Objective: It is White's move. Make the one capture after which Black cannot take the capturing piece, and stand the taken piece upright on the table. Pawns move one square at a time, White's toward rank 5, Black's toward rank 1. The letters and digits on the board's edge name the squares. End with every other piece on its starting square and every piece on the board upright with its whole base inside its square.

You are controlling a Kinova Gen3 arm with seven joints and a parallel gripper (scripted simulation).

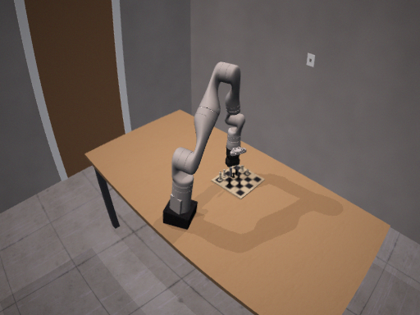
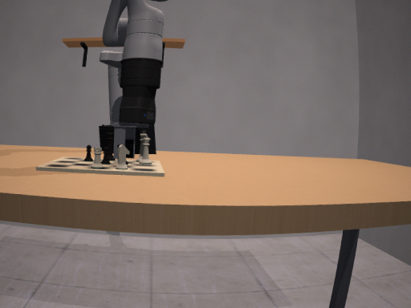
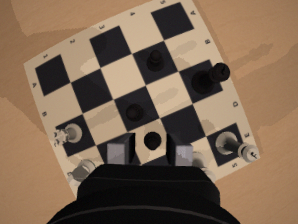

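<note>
Gripper (image 3: 152, 149) low over the near edge of the chessboard (image 3: 53, 70), fingers apart around a black pawn (image 3: 152, 140).

In the wrist view the two fingers stand released, one on each side of the pawn, which sits on a light square; whether they touch it cannot be told, and nothing is gripped. Just ahead of the hand is a second black pawn (image 3: 135, 112); further ahead and to the right stand another black pawn (image 3: 154, 60) and a taller black piece (image 3: 212, 76). White pieces (image 3: 69, 135) flank the hand on both sides along the near rank. All visible pieces stand upright on the board.
</note>
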